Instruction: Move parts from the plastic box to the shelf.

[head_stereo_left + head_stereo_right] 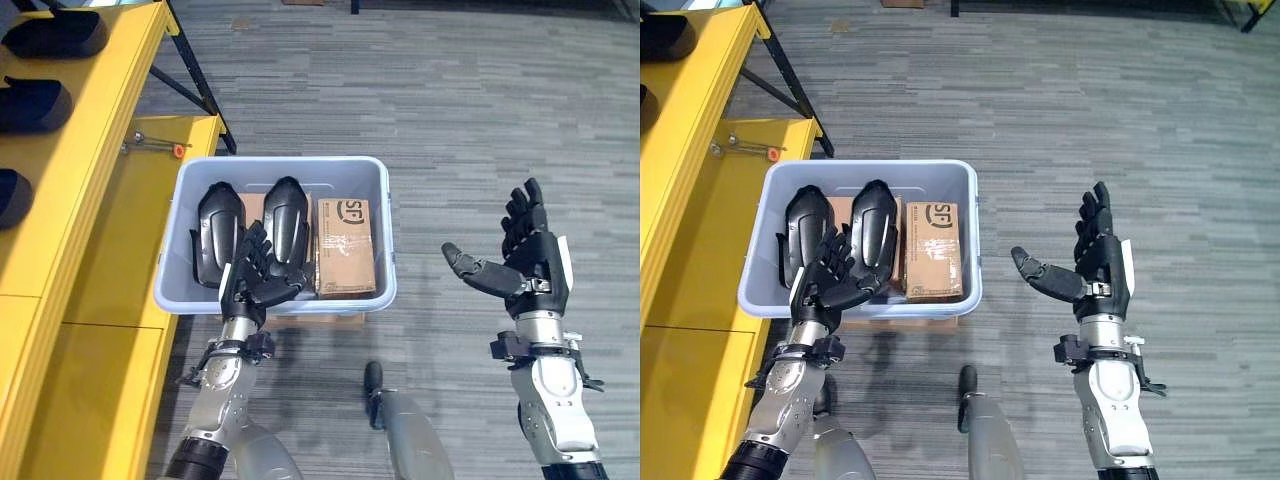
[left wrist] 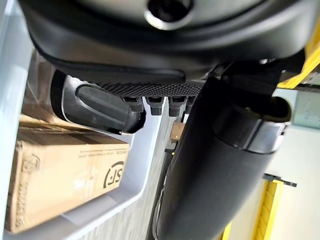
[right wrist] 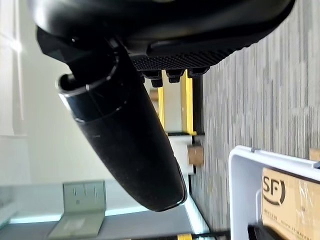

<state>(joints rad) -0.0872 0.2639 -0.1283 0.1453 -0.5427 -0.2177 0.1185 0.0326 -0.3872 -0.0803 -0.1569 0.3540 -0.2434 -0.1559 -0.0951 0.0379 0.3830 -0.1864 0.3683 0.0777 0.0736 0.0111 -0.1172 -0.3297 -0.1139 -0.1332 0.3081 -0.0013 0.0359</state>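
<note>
A pale blue plastic box (image 1: 280, 163) stands on a cardboard carton beside the yellow shelf (image 1: 90, 150). Two glossy black moulded parts lie in it side by side, the left part (image 1: 218, 232) and the right part (image 1: 288, 212). My left hand (image 1: 255, 272) reaches over the box's near rim with open fingers above the parts, and its thumb (image 2: 215, 165) is stretched out. My right hand (image 1: 537, 262) hovers open above the carpet to the right of the box, thumb (image 3: 130, 135) pointing towards it. Three more black parts (image 1: 50, 35) rest on the shelf's upper level.
A taped cardboard carton (image 1: 346, 245) fills the right side of the box. A tool with an orange handle (image 1: 160, 147) lies on the shelf's lower level. A black slanted frame leg (image 1: 195, 80) stands behind the box. Grey carpet stretches to the right.
</note>
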